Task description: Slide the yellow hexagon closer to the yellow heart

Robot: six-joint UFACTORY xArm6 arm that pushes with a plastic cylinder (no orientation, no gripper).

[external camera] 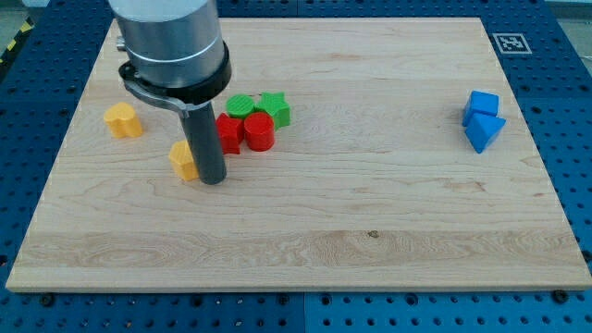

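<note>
The yellow hexagon (183, 159) lies left of centre on the wooden board, partly hidden by my rod. My tip (213, 178) touches the board just right of the hexagon, against its right side. The yellow heart (123, 120) sits apart from it, up and to the view's left, near the board's left edge.
Two red blocks (257, 131) and two green blocks (274, 108) cluster just right of my rod. Two blue blocks (482, 121) sit near the board's right edge. The arm's grey housing (171, 42) hangs over the board's upper left.
</note>
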